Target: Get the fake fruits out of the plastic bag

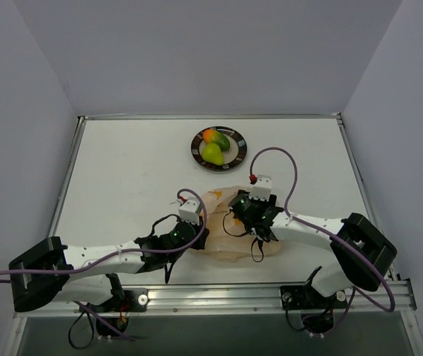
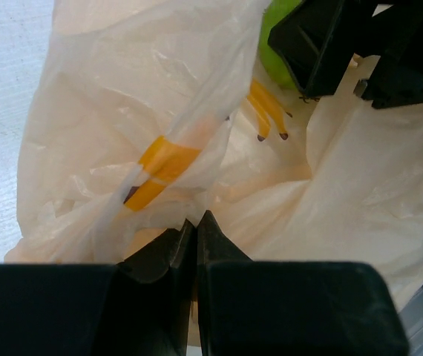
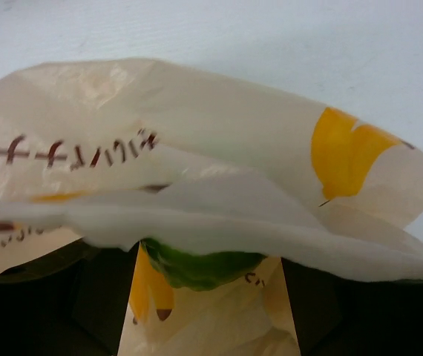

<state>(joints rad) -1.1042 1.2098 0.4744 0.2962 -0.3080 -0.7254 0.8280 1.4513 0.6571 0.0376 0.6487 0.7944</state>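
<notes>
The plastic bag (image 1: 228,249) lies crumpled between my two arms, pale peach with orange marks. My left gripper (image 1: 200,237) is shut on a fold of the bag (image 2: 122,111) at its near left side, tips pressed together (image 2: 195,221). My right gripper (image 1: 240,215) reaches into the bag mouth. A round green fruit (image 3: 200,268) sits between its spread fingers (image 3: 208,256), touching the left one. A bag flap (image 3: 197,126) hides the fruit's top and the fingertips. The left wrist view shows the green fruit (image 2: 274,44) beside a black finger (image 2: 323,44). The mango (image 1: 215,137) and pear (image 1: 212,153) lie on the plate.
The round dark-rimmed plate (image 1: 197,148) stands at the back centre of the white table, beyond the bag. Raised table edges run along the left, right and back. A metal rail with the arm bases (image 1: 293,295) borders the near edge.
</notes>
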